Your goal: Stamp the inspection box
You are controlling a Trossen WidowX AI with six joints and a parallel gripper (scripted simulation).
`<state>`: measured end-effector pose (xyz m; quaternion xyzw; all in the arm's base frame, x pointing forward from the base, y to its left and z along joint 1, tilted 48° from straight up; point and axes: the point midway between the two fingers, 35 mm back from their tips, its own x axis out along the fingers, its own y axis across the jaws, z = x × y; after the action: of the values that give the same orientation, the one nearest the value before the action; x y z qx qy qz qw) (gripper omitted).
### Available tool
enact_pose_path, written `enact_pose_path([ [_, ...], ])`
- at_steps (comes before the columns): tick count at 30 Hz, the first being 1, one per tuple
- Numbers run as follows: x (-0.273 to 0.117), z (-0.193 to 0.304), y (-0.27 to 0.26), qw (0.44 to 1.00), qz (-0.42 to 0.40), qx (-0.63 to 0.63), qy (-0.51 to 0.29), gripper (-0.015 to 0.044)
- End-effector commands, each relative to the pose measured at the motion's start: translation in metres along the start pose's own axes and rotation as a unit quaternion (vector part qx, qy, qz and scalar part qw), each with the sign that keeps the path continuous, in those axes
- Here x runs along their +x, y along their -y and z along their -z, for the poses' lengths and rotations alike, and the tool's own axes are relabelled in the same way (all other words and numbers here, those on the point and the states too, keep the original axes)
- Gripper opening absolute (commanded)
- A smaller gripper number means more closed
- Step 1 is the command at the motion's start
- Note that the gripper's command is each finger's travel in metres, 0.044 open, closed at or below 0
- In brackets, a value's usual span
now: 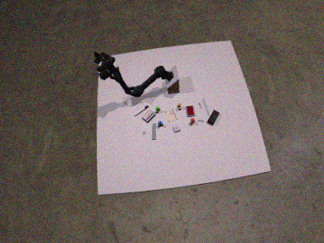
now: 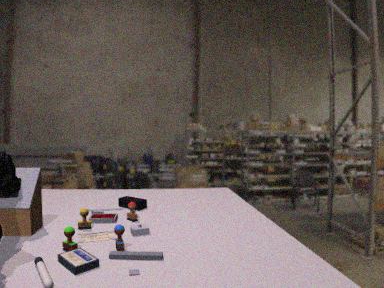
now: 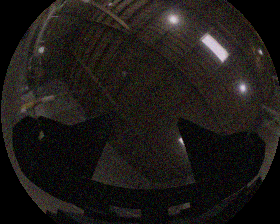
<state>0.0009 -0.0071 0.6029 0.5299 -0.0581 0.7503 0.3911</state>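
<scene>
The white bench (image 1: pixel 181 164) (image 2: pixel 210 230) extends beneath the black arm (image 1: pixel 136 92) (image 2: pixel 7 180), whose gripper (image 1: pixel 97 58) (image 3: pixel 148 117) gapes wide, grasping nothing, over a corner. Well apart from it lie the card (image 1: pixel 170 115) (image 2: pixel 97 237) and, farther off, the red pad (image 1: pixel 190 110) (image 2: pixel 104 218). Of the stamps, green (image 1: pixel 158 109) (image 2: pixel 69 237) stands nearest it, red (image 1: pixel 192 121) (image 2: pixel 132 211) farthest, blue (image 1: pixel 160 123) (image 2: pixel 119 236) and yellow (image 1: pixel 179 105) (image 2: pixel 84 218) between; which reads PASS is illegible

Two dark pincer fingers stand apart beneath a dim ceiling with lights.

Card (image 1: pixel 170 115) (image 2: pixel 96 237) print too blurry/small to read, incl. insp. box.
</scene>
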Motion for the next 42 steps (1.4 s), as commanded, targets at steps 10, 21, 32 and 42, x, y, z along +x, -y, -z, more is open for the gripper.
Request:
enact_pose_path([
  [10, 0.022, 0.068, 0.122, 0.956, 0.249, -0.145, -0.058, 0.0218],
  [21, -0.051, 0.072, 0.294, 0.761, 0.565, -0.296, -0.12, 0.0218],
  [32, -0.211, 0.019, 0.378, 0.453, 0.81, -0.329, -0.173, 0.0218],
  [42, -0.371, -0.017, 0.348, 0.14, 0.935, -0.232, -0.228, 0.0218],
])
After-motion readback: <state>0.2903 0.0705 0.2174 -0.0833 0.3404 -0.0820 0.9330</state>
